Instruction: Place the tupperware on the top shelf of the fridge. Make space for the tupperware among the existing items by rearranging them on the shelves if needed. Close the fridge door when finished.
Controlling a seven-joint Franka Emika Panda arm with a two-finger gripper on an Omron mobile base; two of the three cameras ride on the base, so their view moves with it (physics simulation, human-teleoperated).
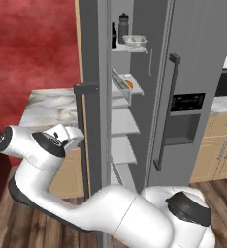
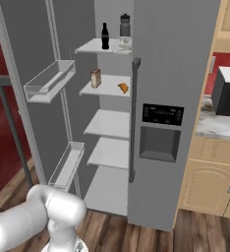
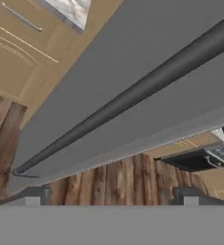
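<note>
The fridge [image 1: 193, 72] has its left fridge door [image 2: 28, 59] swung wide open. On the top shelf [image 2: 93, 47] stand a dark cola bottle [image 2: 105, 36] and a grey sports bottle [image 2: 125, 25], with the translucent tupperware [image 1: 135, 41] beside them. One shelf down are a brownish carton [image 2: 96, 78] and an orange croissant piece [image 2: 123, 87]. My gripper [image 3: 111, 198] is open and holds nothing. It faces the door's grey outer face [image 3: 133, 43], close to its dark bar handle [image 3: 133, 91]. My wrist [image 1: 62, 138] sits left of the door's edge.
Clear bins [image 2: 48, 81] hang on the open door's inner side. The right door [image 2: 176, 74] is shut, with a dispenser panel [image 2: 161, 128]. A marble counter [image 1: 47, 106] lies left of the fridge. A dark microwave [image 2: 229, 93] sits on the counter to its right.
</note>
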